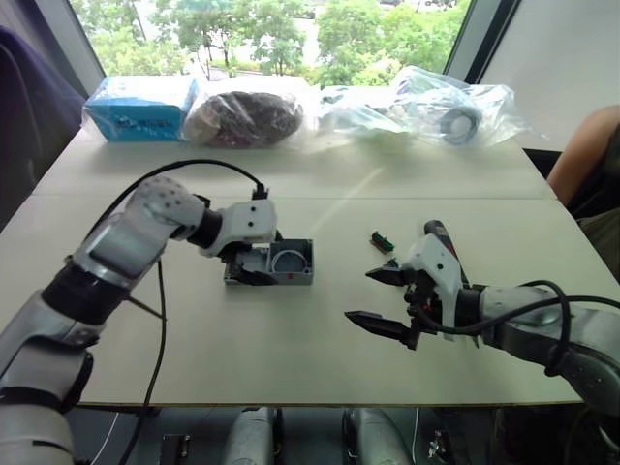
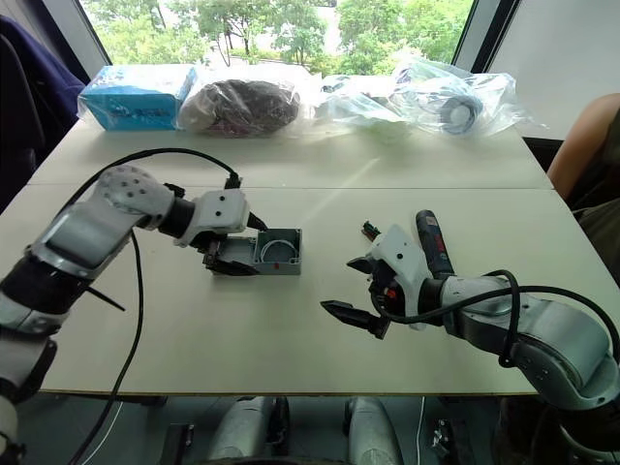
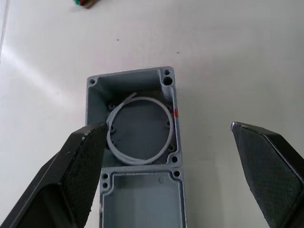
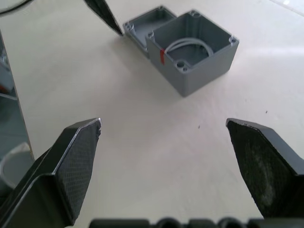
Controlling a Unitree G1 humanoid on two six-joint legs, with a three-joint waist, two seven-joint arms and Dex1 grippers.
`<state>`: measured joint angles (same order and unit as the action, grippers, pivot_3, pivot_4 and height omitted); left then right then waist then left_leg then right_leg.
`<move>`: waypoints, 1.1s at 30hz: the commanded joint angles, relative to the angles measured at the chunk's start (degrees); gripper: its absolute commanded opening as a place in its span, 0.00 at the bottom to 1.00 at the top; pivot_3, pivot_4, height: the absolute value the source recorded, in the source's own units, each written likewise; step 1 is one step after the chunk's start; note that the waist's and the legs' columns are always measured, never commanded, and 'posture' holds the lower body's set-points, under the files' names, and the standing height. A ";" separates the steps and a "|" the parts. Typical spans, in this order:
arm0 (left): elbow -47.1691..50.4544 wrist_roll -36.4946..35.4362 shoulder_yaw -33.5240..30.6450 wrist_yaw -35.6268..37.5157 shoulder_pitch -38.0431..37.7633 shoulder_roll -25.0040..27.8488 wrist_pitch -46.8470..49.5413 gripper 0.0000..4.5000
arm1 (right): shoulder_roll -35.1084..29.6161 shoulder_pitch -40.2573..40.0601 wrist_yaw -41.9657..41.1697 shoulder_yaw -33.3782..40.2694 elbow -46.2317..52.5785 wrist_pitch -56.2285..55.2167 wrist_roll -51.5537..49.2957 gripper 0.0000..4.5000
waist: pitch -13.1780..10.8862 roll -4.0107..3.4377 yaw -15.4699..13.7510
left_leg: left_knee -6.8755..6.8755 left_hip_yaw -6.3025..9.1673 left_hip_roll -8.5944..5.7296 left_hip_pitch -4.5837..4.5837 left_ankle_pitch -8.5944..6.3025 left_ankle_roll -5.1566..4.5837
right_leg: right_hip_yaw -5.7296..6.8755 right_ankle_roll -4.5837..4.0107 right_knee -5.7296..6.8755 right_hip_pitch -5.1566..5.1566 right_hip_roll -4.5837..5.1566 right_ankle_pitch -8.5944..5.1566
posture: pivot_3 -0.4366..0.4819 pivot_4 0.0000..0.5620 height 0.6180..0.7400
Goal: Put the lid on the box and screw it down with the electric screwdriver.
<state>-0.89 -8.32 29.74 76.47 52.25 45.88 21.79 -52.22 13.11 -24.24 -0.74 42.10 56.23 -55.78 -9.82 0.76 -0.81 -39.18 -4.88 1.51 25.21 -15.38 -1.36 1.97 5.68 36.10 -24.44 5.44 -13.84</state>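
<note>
The grey box (image 1: 293,262) stands open side up at the table's middle, a white loop inside and a red mark on its wall (image 4: 162,56). The shallow grey lid (image 3: 142,202) lies flat against its left side. My left gripper (image 1: 250,268) hovers open over the lid, its fingers (image 3: 80,166) spread wide on either side. My right gripper (image 1: 380,300) is open above bare table, to the right of the box and nearer the front edge. The black electric screwdriver (image 2: 431,242) with its red accent lies on the table just behind the right gripper, partly hidden by it.
Small green pieces (image 1: 381,241) lie between box and screwdriver. Along the far edge sit a blue packet (image 1: 140,107), a dark bagged bundle (image 1: 242,116) and clear plastic bags (image 1: 426,107). A person's arm (image 1: 591,165) shows at the right edge.
</note>
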 commanded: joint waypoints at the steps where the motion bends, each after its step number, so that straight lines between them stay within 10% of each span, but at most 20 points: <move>1: -4.09 5.06 2.79 2.00 1.98 -2.88 -3.34 0.95 | 4.29 -1.62 2.27 1.67 3.32 -1.62 -1.86 1.00 | 0.02 0.03 0.02 | 0.00 0.01 0.00 0.01 0.00 0.00 | 0.00 0.01 0.00 0.00 0.00 0.00 | 0.48 0.27 1.00; 15: -13.92 11.43 2.87 5.46 4.25 -10.44 -7.78 0.95 | 12.98 -7.05 7.69 3.49 6.00 -5.08 -2.13 1.00 | 0.01 0.03 0.09 | -0.07 0.22 0.04 0.06 0.00 -0.01 | -0.01 0.13 0.03 -0.02 0.00 0.07 | 0.48 0.27 1.00; 27: -15.60 14.30 2.63 6.96 3.79 -12.76 -9.97 0.02 | 14.52 -5.92 10.71 3.16 6.01 -4.55 -2.59 1.00 | 0.02 0.03 0.05 | -0.08 0.23 0.05 0.06 0.01 -0.01 | 0.00 0.13 0.05 -0.02 0.00 0.07 | 0.48 0.27 1.00; 33: -17.94 15.34 1.89 6.76 4.90 -14.10 -11.84 0.02 | 14.08 -7.44 10.59 3.40 6.36 -4.36 -2.88 1.00 | 0.02 0.03 0.00 | -0.08 0.24 0.04 0.06 0.01 -0.01 | 0.00 0.13 0.05 -0.02 0.00 0.07 | 0.48 0.27 1.00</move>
<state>-18.72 6.86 33.00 83.36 55.27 32.13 11.41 -37.97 5.83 -13.53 2.00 46.11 52.20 -57.64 -9.80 0.79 -0.82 -39.26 -4.64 1.55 25.27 -15.37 -1.37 1.97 5.82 36.16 -24.46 5.44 -13.76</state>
